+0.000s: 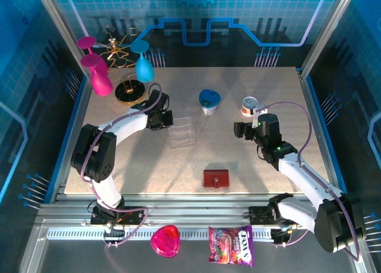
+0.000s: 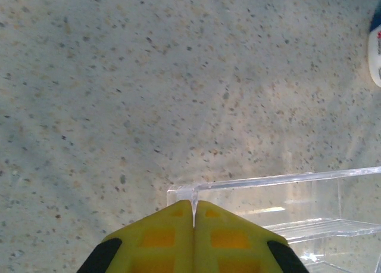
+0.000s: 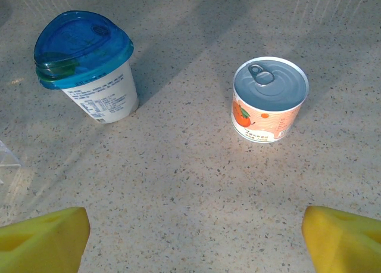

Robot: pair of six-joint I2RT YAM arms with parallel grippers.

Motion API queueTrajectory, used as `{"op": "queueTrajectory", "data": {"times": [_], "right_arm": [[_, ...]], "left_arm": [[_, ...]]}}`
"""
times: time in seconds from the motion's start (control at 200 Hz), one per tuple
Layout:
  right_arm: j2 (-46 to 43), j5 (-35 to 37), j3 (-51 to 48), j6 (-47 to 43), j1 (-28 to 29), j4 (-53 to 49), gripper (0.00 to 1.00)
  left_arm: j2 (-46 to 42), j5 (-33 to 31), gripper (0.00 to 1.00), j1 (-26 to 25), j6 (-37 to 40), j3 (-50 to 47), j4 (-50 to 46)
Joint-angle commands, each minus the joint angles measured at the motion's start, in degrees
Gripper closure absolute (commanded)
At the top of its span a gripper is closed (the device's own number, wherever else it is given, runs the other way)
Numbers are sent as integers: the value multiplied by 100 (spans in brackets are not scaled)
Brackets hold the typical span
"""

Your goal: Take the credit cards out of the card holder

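Note:
The dark red card holder (image 1: 215, 178) lies closed and flat near the table's front edge, between the two arms, with no gripper at it. The credit cards are hidden. My left gripper (image 1: 162, 119) (image 2: 193, 204) is far from it at the back left. Its yellow fingers (image 2: 161, 237) are shut on the thin corner wall of the clear plastic tray (image 2: 280, 183) (image 1: 181, 133). My right gripper (image 1: 243, 130) (image 3: 196, 231) hovers open over bare table at the right. Its yellow fingertips (image 3: 44, 237) stand wide apart with nothing between them.
A blue-lidded yogurt cup (image 1: 209, 101) (image 3: 86, 67) and a small orange-labelled can (image 1: 249, 105) (image 3: 269, 97) stand at the back. Pink and blue goblets (image 1: 98, 70) and a stand (image 1: 130, 92) crowd the back left. A pink heart dish (image 1: 165, 241) and a candy bag (image 1: 230, 246) lie off the front edge.

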Motion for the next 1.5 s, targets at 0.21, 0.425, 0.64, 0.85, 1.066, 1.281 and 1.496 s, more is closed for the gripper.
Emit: {"op": "queueTrajectory", "data": {"times": [0.21, 0.425, 0.64, 0.85, 1.066, 1.281, 1.496], "right_arm": [[-152, 123, -159, 35, 73, 68, 7], [-189, 144, -194, -7, 72, 73, 7], [-215, 143, -231, 13, 69, 104, 7], [-212, 150, -231, 13, 69, 96, 7], [-233, 159, -246, 58, 69, 98, 7], [-246, 128, -225, 66, 65, 52, 7], [-309, 79, -203, 100, 69, -35, 6]], "left_arm": [[270, -187, 100, -529, -409, 469, -99], [658, -338, 100, -884, -512, 1045, -352], [1037, -431, 100, -1061, -537, 1573, -522], [1346, -470, 100, -1136, -530, 1974, -657], [1503, -507, 100, -1161, -464, 2131, -687], [1489, -508, 94, -1157, -434, 2144, -692], [1409, -507, 91, -1156, -454, 2078, -667]]}}
